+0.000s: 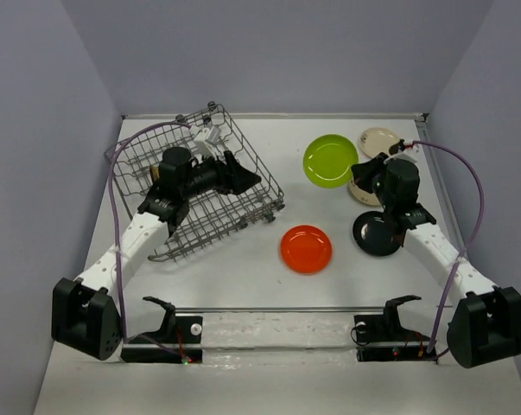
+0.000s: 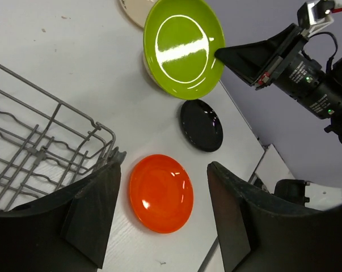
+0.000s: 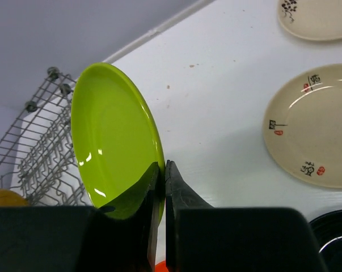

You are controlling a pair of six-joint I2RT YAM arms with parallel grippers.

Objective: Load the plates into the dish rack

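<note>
Holding: the right gripper (image 3: 162, 170) is clenched on the lime green plate (image 3: 111, 130), its 2 fingers pinched flat against either face of the rim.
Lime green plate: held up with only a mild tilt, glossy face turned upward. It is right of the dish rack (image 1: 200, 186) and apart from it, not among the tines. Its lower edge is clear of the table (image 1: 243, 285).
Left gripper (image 1: 250, 180): released and empty, fingers spread wide, hanging over the right side of the dish rack. In its own wrist view the gap between the fingers frames the orange plate (image 2: 161, 192).
Dish rack: a grey wire basket on the far left part of the table, set askew to the table edges, with small dark wheels at its corners.
Orange plate: flat on the table near the centre, nearer than the lime green plate and well clear of the rack's right near corner.
Black plate (image 1: 378, 233): flat on the table, right of the orange plate, partly under the right arm.
Cream plates: 2, both flat at the far right. The far cream plate (image 3: 318, 17) lies close to the back edge. The near cream plate (image 3: 315, 133) lies between it and the black plate, mostly hidden under the right wrist in the top view. Each has small dark and red marks.
Dull yellow shape (image 3: 3, 198): seen behind the rack wires at the left edge of the right wrist view, too cut off to name.
</note>
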